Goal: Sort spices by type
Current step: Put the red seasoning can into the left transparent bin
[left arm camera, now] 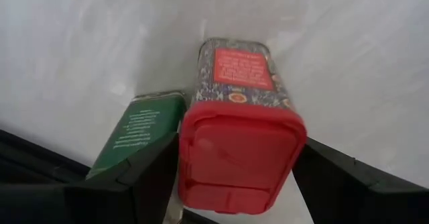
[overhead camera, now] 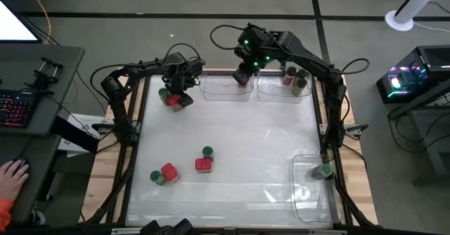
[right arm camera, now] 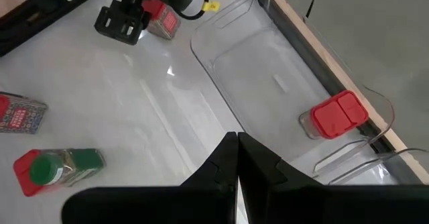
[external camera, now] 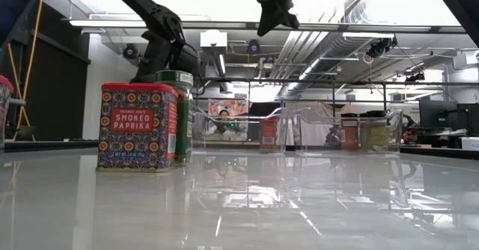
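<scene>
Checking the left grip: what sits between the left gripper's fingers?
In the left wrist view, a red-capped spice tin fills the gap between the left gripper's fingers; a green-labelled jar stands beside it, outside them.

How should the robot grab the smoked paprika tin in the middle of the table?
Probably straight down from above, pinching the smoked paprika tin on its flat left and right sides, just under the red cap. It stands upright and is squarish, so those sides give the fingers flat faces. A green-capped jar stands close behind it, so a front-to-back pinch would likely bump that.

White glossy table (overhead camera: 246,143), scattered spice jars (overhead camera: 203,164), clear plastic bins (overhead camera: 309,186) along edges
</scene>
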`<state>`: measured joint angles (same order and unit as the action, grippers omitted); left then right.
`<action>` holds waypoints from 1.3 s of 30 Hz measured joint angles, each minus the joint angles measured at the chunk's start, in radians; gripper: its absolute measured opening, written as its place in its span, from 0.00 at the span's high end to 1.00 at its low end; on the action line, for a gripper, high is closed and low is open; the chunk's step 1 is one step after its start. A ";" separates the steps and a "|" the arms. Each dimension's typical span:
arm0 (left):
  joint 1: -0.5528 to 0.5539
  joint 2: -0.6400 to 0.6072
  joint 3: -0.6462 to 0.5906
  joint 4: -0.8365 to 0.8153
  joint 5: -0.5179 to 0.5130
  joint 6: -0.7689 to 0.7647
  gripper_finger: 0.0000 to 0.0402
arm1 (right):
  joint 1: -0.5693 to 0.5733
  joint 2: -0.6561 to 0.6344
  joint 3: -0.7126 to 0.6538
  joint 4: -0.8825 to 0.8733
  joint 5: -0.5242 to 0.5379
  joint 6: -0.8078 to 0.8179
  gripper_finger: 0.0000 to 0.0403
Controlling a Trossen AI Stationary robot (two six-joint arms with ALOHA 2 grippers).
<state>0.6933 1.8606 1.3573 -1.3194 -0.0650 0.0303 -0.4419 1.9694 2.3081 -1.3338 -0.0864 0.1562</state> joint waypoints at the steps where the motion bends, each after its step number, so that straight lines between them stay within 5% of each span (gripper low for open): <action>1: 0.000 0.000 -0.008 0.003 0.000 -0.002 0.34 | 0.000 0.000 0.000 0.000 0.000 0.000 1.00; 8: 0.000 0.000 -0.022 0.057 -0.003 -0.050 0.35 | 0.000 0.000 0.000 0.006 0.000 0.000 1.00; 14: -0.007 0.000 -0.022 0.036 -0.002 -0.039 0.53 | 0.000 0.000 0.000 0.006 0.000 0.001 1.00; 20: -0.005 -0.042 -0.002 0.027 -0.008 -0.036 0.54 | 0.000 0.000 0.000 -0.005 0.000 0.000 1.00; 31: -0.018 -0.261 0.291 0.088 -0.028 -0.204 0.54 | -0.003 -0.098 0.000 -0.046 0.015 0.028 1.00; 39: -0.094 -0.140 0.448 0.255 0.024 -0.291 0.54 | -0.006 -0.160 0.000 -0.048 0.198 0.125 1.00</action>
<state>0.5997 1.7208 1.8051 -1.0648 -0.0413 -0.2606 -0.4477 1.8092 2.3081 -1.3817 0.1112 0.2808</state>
